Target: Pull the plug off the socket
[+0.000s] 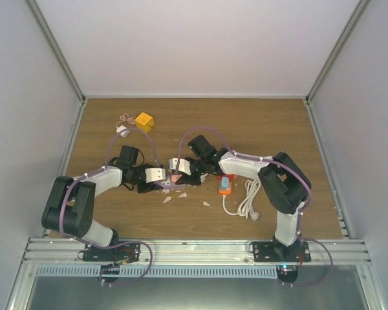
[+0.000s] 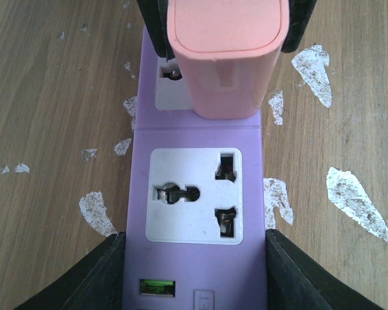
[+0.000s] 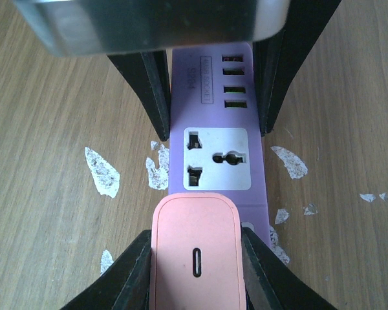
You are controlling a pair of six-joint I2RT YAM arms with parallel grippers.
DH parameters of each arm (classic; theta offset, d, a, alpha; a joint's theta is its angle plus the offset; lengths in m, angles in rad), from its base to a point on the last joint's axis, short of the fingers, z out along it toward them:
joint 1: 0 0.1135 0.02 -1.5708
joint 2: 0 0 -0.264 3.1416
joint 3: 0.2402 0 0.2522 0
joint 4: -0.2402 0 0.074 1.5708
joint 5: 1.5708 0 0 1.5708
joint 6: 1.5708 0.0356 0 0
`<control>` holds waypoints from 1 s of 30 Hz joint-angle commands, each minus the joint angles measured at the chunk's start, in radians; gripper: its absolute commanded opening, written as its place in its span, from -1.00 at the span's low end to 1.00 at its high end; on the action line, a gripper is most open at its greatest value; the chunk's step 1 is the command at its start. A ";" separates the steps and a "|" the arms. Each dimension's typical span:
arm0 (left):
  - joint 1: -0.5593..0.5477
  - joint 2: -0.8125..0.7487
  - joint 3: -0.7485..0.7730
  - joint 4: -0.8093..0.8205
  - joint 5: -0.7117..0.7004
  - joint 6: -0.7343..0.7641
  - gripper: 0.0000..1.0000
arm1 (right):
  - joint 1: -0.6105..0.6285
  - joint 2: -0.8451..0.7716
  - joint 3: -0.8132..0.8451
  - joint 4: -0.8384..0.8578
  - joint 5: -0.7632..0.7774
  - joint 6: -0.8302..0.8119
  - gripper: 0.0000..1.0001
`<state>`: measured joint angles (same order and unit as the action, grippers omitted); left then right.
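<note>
One table: we saw a wooden table (image 1: 265,129), flecked with white, and both arms reached in to meet near its middle.
Bystanders: an orange strip (image 1: 225,185) with a coiled white cable (image 1: 246,203) lay beside the right arm, and a yellow block (image 1: 144,121) sat well back on the left. We judged neither to be part of the job.
Purple power strip (image 2: 197,139): it lay flat on the wood between the two grippers. Its USB end was toward the left arm, and one empty socket (image 2: 195,194) faced up in the stretch between them.
Left gripper (image 2: 197,278): its jaws stood partway apart, one finger against each long side of the strip at the USB end. We read this as a clamp bracing the strip.
Right gripper (image 3: 195,278): it was closed hard on the pink plug (image 3: 195,252), a finger pressed to each flank.
Plug position: the plug stood upright in the far socket. From the left wrist view its base met the white socket plate, and we could see no gap.
Done: we counted both grips as set, one on the strip and one on the plug.
Left to do: the pull itself, as we judged that the plug had not yet come free.
Next move: we judged it needed a straight draw away from the strip's face while the other gripper kept the strip down.
Risk: a tilted pull could have dragged the strip along with the plug.
</note>
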<state>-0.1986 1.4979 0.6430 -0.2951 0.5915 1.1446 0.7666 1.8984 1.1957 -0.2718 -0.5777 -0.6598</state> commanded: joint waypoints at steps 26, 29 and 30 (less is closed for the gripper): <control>-0.029 0.054 -0.064 0.030 -0.113 -0.001 -0.46 | -0.013 -0.071 0.022 -0.037 -0.085 0.038 -0.94; -0.030 0.054 -0.063 0.029 -0.113 -0.001 -0.46 | -0.018 -0.076 0.023 -0.038 -0.091 0.041 -0.94; -0.030 0.055 -0.063 0.028 -0.114 -0.002 -0.46 | -0.020 -0.077 0.024 -0.038 -0.090 0.042 -0.94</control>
<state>-0.2089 1.4933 0.6270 -0.2581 0.5869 1.1328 0.7509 1.8584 1.2213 -0.3145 -0.6308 -0.6231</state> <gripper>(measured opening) 0.502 0.288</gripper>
